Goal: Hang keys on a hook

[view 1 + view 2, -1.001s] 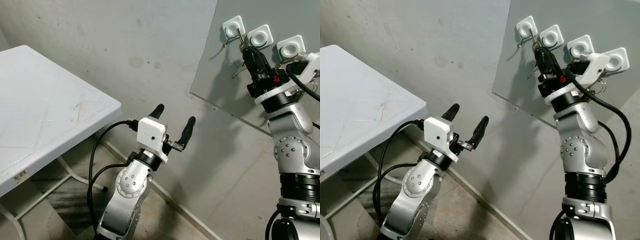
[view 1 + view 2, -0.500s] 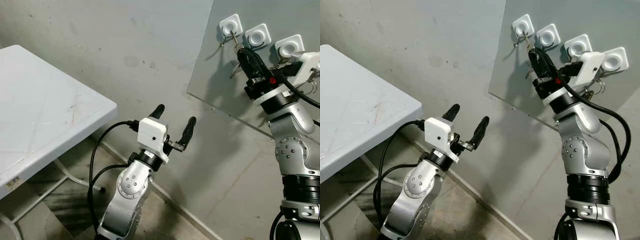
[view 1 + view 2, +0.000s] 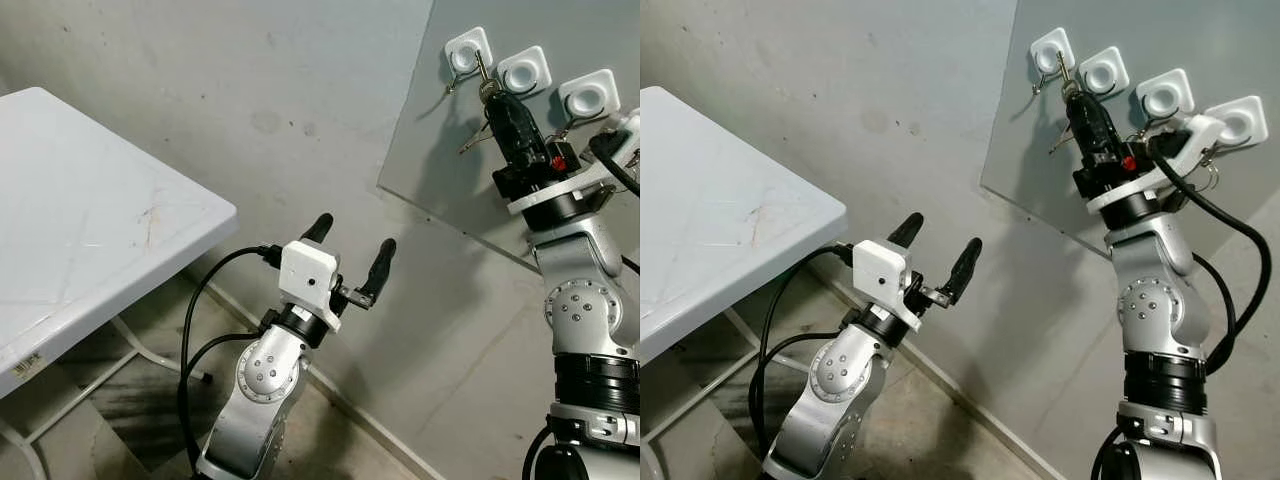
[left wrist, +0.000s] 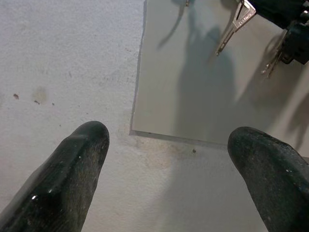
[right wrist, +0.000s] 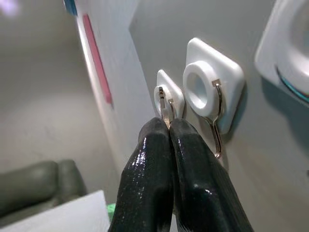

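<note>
We saw a rough grey wall with a smooth grey rectangular panel (image 3: 440, 150) fixed to it at about one o'clock of the head view. Along the panel's top ran a row of square white plastic wall hooks with round centres and thin metal prongs; the first white hook (image 3: 467, 52) sat at the row's nine o'clock end, with a second white hook (image 3: 523, 72) and a third white hook (image 3: 586, 97) beside it toward three o'clock.

Our right gripper (image 3: 497, 92) was raised against the panel, just beneath the first hook, at its five o'clock. Its two long black jaws were clenched together on the small metal key ring (image 5: 164, 105), with a key's blade sticking up in front of the first hook in the right wrist view. The rest of the silver metal keys (image 3: 474, 143) dangled from the ring against the panel, at seven o'clock of the gripper. We could not tell whether the ring was already over the prong.

Our left gripper (image 3: 352, 255) hung in mid-air near the centre of the head view, well apart from the hooks, its jaws released and spread wide, pointing toward the wall.

A white plastic folding counter (image 3: 90, 230) stood at nine o'clock, on thin metal legs over a concrete floor (image 3: 130, 420).
</note>
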You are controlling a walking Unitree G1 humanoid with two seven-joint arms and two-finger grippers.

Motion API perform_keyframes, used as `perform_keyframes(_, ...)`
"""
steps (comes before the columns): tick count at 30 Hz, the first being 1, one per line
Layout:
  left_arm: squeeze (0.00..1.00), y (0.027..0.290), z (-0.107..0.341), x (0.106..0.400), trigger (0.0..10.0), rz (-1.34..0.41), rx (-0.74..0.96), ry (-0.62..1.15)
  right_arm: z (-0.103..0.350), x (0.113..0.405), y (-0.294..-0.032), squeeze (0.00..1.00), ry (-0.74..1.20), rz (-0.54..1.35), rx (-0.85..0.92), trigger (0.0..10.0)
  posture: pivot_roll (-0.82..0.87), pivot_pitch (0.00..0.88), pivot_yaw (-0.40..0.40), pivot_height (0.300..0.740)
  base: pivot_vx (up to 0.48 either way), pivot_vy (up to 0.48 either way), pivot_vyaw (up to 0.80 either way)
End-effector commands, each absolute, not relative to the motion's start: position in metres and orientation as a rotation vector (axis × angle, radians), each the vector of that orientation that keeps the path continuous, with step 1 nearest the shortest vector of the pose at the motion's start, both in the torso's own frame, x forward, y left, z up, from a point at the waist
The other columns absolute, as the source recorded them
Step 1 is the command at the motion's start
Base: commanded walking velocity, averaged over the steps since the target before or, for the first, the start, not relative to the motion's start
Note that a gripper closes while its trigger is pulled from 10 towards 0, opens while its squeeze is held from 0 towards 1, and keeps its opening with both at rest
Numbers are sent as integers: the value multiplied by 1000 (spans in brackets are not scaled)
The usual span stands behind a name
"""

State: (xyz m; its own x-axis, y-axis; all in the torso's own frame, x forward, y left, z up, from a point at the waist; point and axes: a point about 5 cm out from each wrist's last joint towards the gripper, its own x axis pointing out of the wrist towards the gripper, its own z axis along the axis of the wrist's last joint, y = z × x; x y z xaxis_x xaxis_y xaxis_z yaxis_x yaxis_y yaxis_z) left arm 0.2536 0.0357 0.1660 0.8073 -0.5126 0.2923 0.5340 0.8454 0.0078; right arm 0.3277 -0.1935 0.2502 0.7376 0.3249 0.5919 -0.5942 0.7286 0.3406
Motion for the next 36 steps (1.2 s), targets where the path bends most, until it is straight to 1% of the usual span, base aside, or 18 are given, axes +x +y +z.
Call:
perform_keyframes(1,0,24,177,249,10000,-569,-145,-322,267,321,-216,0,-645,466,607,10000,-28,49,-104,740,0,0,0)
perform_keyframes(2,0,24,177,249,10000,-570,-145,-322,267,321,-216,0,-642,472,628,10000,-28,49,-104,740,0,0,0)
perform_keyframes(3,0,24,177,249,10000,-570,-145,-323,268,321,-218,0,-656,442,601,10000,-29,51,-103,740,0,0,0)
perform_keyframes(7,0,24,178,250,10000,-569,-146,-325,271,323,-224,0,-670,422,686,10000,-28,52,-103,740,0,0,0)
perform_keyframes(11,0,24,178,250,10000,-568,-147,-326,271,323,-227,0,-670,415,686,10000,-29,56,-103,740,0,0,0)
perform_keyframes(13,0,24,178,250,10000,-567,-148,-326,271,322,-230,0,-677,412,743,10000,-30,58,-103,740,0,0,0)
perform_keyframes(15,0,24,178,250,10000,-567,-149,-326,272,322,-231,0,-681,404,757,10000,-30,58,-103,740,0,0,0)
perform_keyframes(16,0,24,179,250,10000,-566,-149,-326,273,322,-233,0,-697,401,800,10000,-29,64,-104,740,0,0,0)
perform_keyframes(21,0,24,179,250,10000,-566,-149,-327,273,324,-233,0,-677,411,803,10000,-30,67,-104,740,0,0,0)
perform_keyframes(31,0,25,179,251,10000,-561,-148,-329,268,325,-217,0,-597,481,696,10000,-28,70,-106,740,0,0,0)
perform_keyframes(32,0,25,180,251,10000,-560,-148,-329,265,325,-213,0,-576,499,657,10000,-29,72,-106,740,0,0,0)
perform_keyframes(36,0,25,180,252,10000,-558,-149,-330,257,326,-207,0,-504,523,604,10000,-29,73,-106,740,0,0,0)
